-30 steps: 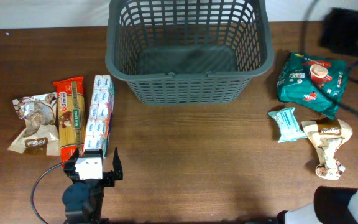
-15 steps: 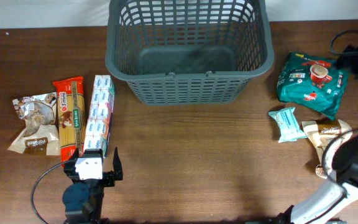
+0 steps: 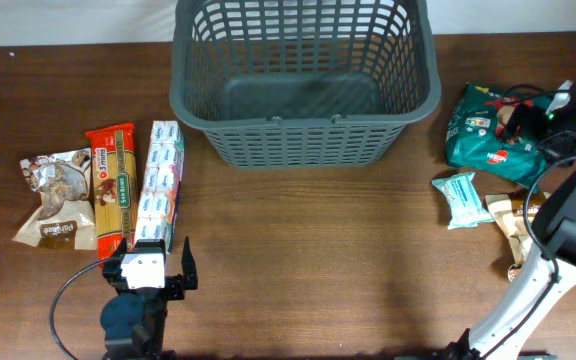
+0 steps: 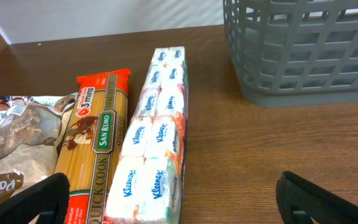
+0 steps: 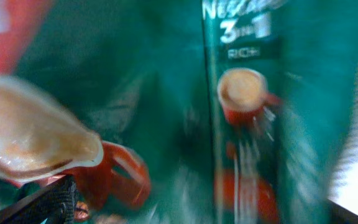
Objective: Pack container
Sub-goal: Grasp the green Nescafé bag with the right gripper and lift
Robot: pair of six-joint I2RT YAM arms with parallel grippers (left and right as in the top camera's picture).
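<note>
Overhead, the basket (image 3: 303,128) stands at the table's (image 3: 298,250) far edge, centre. The left gripper (image 3: 148,258) hangs near the tissues (image 3: 160,185), and the right gripper (image 3: 524,120) is over the coffee bag (image 3: 473,132). Left wrist: jaws spread wide, nothing between them. Right wrist, blurred: jaws seemingly wide too, bag close below.

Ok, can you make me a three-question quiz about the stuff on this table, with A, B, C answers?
1. The basket is: A full; B empty; C upside down.
2. The tissue pack lies: A in the basket; B beside the spaghetti pack; C on the floor.
3. The coffee bag is: A green; B yellow; C purple.
Answers: 1 B, its bare base shows; 2 B, they lie side by side left of the basket; 3 A, its wrapper is green.
</note>
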